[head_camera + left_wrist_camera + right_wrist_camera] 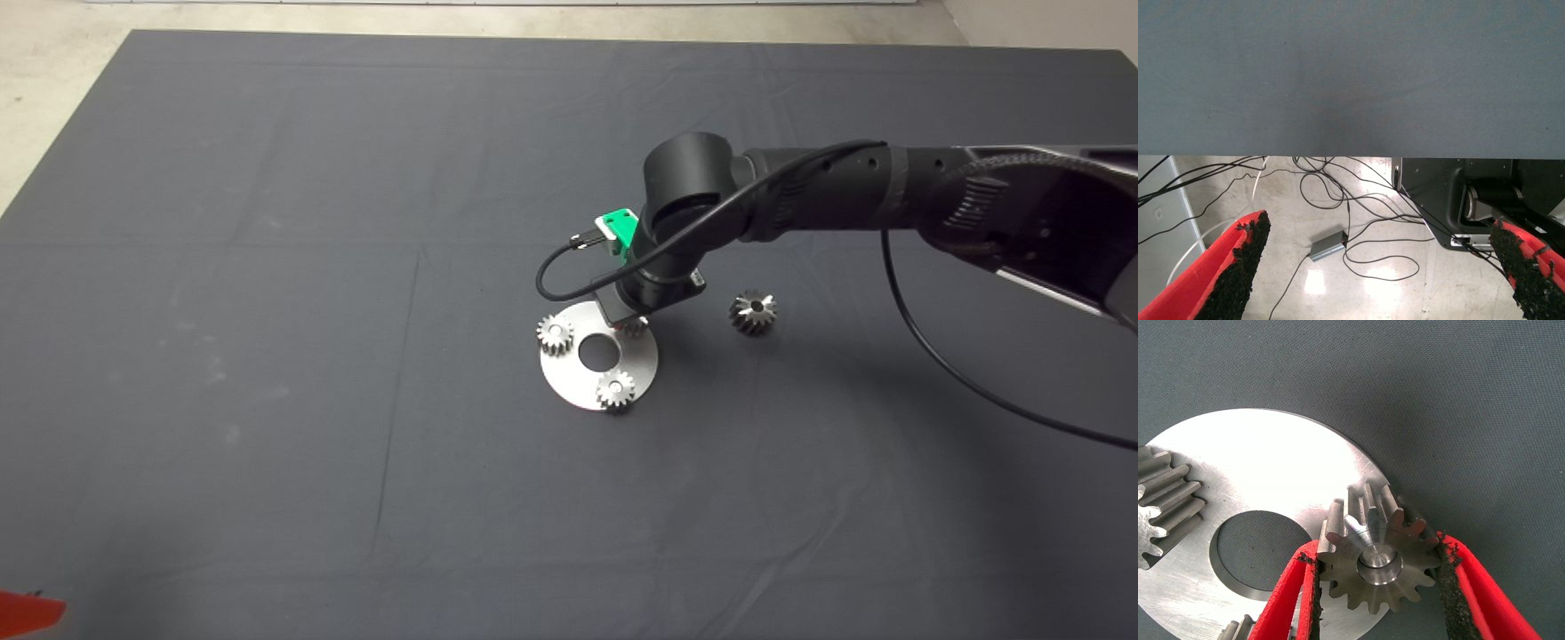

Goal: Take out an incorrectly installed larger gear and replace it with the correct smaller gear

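Note:
A round silver plate [569, 378] lies mid-mat with a small gear at three spots around its centre hole. My right gripper [629, 320] reaches down from the right over the plate's far right edge. In the right wrist view my right gripper [1378, 548] is shut on the smaller gear [1377, 561], which is held raised over the plate [1271, 460] with a pin showing in its bore. The larger gear [753, 312] lies on the mat just right of the plate, apart from it. My left gripper [27, 615] waits at the lower left corner, open.
Two other small gears [555, 334] [615, 389] sit on the plate's left and near edges. A black cable loops from the right wrist above the plate. The left wrist view shows the mat's edge and cables on the floor beyond.

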Available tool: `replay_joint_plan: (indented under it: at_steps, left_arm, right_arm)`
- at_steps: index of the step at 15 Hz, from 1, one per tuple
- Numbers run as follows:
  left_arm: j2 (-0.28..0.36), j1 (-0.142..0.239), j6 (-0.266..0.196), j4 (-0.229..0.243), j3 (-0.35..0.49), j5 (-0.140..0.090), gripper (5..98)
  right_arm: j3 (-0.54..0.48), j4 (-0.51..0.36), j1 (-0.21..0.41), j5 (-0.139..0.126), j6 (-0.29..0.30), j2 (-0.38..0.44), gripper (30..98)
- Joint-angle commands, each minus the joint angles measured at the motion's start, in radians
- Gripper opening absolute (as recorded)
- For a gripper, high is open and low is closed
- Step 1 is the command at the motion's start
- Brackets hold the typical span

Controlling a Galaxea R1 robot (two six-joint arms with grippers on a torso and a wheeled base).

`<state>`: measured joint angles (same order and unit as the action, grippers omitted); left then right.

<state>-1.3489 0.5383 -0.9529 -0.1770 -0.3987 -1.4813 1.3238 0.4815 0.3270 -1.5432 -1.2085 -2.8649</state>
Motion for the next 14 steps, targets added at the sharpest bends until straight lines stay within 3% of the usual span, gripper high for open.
replay_joint_plan:
  at_steps: [1,11,14]
  left_arm:
    - [0.006,0.0,0.005,-0.012,-0.004,-0.007,84.3]
    - [0.007,0.0,0.006,-0.013,-0.003,-0.008,84.3]
    - [0.009,0.0,0.006,-0.012,-0.003,-0.01,84.3]
  right_arm:
    - [-0.003,0.022,0.029,-0.078,0.0,-0.017,36.2]
    - [-0.007,0.022,0.03,-0.083,-0.005,-0.024,44.2]
    - [-0.01,0.019,0.032,-0.084,-0.005,-0.024,49.7]
